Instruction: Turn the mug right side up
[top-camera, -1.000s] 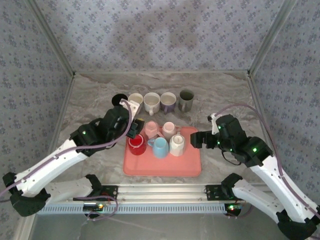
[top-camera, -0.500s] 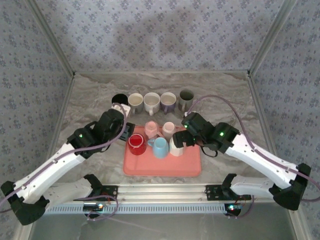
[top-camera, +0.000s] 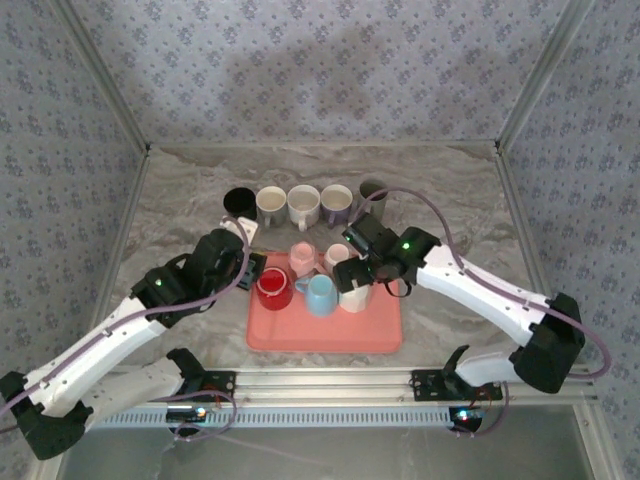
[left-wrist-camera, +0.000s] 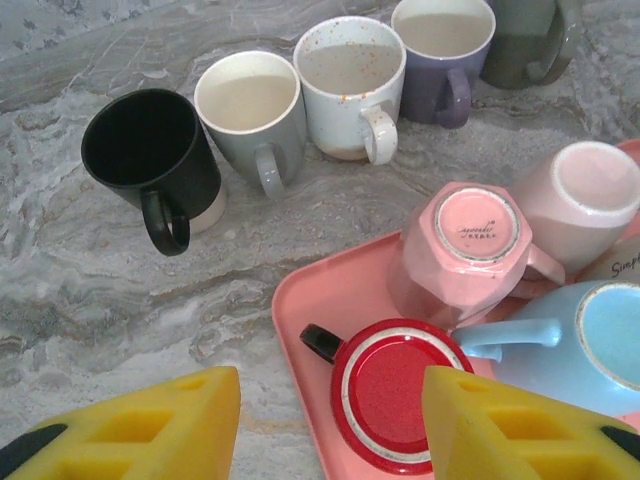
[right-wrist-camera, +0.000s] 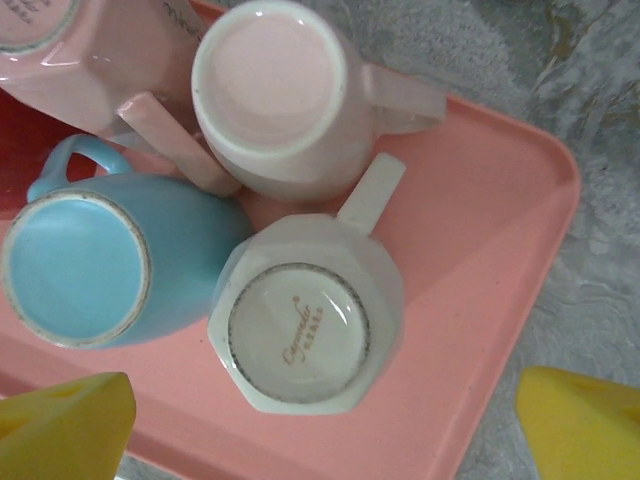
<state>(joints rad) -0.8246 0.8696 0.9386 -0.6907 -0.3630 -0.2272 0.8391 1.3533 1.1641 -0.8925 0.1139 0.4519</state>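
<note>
The right pincer (right-wrist-camera: 320, 430) is the one lined up for this. Its yellow foam pads (right-wrist-camera: 60, 425) are spread as wide as they go with nothing in them. The white eight-sided ceramic mug (right-wrist-camera: 305, 325) sits straight below, between the two pads and a touch ahead of their line. It's base-up, rim down on the pink plastic tray (right-wrist-camera: 500, 250), so its long axis points straight up at the pincer. The handle pokes forward, angled toward the pad on the bare-tray side, and ends just beside the pale pink round mug (right-wrist-camera: 265, 85). On the other pad's side the light blue mug (right-wrist-camera: 80, 270) looks pressed right against it, so I'd guess that finger gets very little room going down.

The left pincer (left-wrist-camera: 330, 430) hangs over the glossy red mug (left-wrist-camera: 390, 395), also upside down, with its pads apart and empty. It's farther from the white one, so the right arm is clearly nearer.

A second ago the right arm was at the tray's right edge, right beside the white mug, and it has since moved in over that mug. The left arm has backed off slightly toward its base, with the same pad gap.
</note>
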